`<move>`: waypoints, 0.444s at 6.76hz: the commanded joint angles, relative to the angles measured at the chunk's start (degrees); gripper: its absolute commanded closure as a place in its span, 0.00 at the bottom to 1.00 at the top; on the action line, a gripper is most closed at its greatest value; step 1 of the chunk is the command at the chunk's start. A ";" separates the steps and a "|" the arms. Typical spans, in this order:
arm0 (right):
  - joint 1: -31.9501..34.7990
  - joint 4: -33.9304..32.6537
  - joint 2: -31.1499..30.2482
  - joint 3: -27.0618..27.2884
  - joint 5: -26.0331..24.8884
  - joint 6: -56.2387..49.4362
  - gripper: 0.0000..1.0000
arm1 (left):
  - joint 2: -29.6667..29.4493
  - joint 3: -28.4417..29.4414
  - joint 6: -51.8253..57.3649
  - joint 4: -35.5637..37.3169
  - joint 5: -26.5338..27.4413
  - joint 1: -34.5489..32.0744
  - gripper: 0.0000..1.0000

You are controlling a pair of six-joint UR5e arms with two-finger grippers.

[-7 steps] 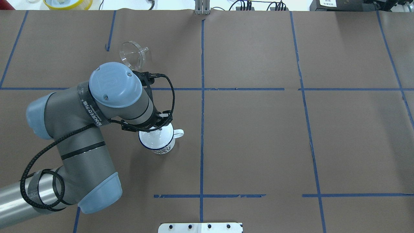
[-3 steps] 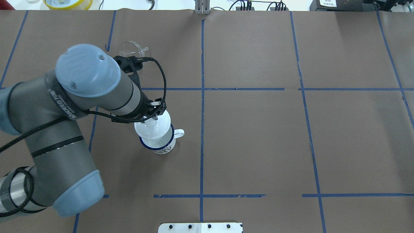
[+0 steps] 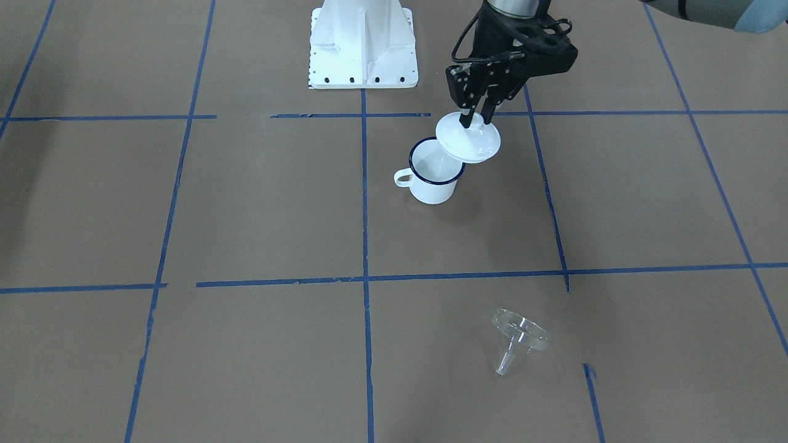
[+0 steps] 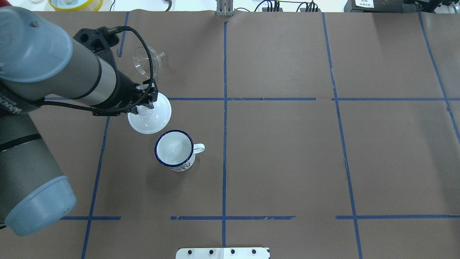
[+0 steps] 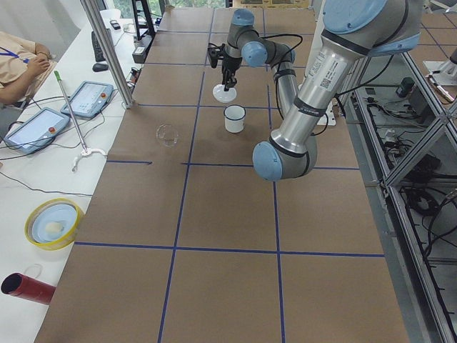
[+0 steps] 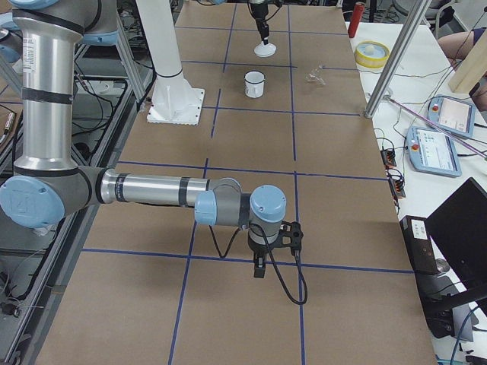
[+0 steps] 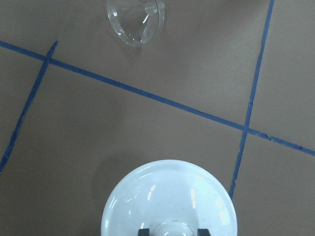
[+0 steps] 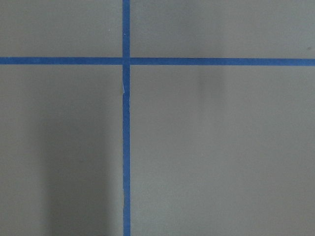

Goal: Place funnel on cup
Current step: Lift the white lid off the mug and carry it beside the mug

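The white enamel cup [image 4: 175, 150] with a dark blue rim stands open on the brown table, handle to the view's right; it also shows in the front view [image 3: 436, 175]. My left gripper [image 4: 146, 104] is shut on the knob of a round white lid [image 4: 150, 114] and holds it in the air, up and left of the cup. The wrist view shows the lid [image 7: 170, 201] under the fingers. The clear funnel [image 4: 147, 64] lies tipped on its side on the table beyond the lid [image 7: 135, 19]. My right gripper [image 6: 259, 268] hovers far off over bare table; it is open.
The white robot base plate [image 3: 363, 43] sits at the robot's edge of the table. A yellow bowl [image 5: 51, 223], a red cylinder [image 5: 28, 287] and tablets [image 5: 36, 128] lie on the operators' bench beyond the table. Blue tape lines grid the table.
My left gripper has lifted the white lid off the cup and carried it up and to the left, toward the funnel. The cup now stands uncovered and has not moved.
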 commanded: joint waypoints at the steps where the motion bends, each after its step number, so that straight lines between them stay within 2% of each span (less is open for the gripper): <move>1: 0.00 0.00 0.00 0.00 0.00 0.00 0.00 | 7.26 -2.71 4.29 -0.28 -0.11 -1.10 1.00; 2: 0.00 0.00 0.00 0.00 0.00 0.00 0.00 | 10.59 -2.19 4.58 -2.19 -0.11 -1.02 1.00; 3: 0.00 0.00 0.00 0.00 0.00 0.00 0.00 | 17.07 -0.27 4.85 -13.87 -0.46 -0.93 1.00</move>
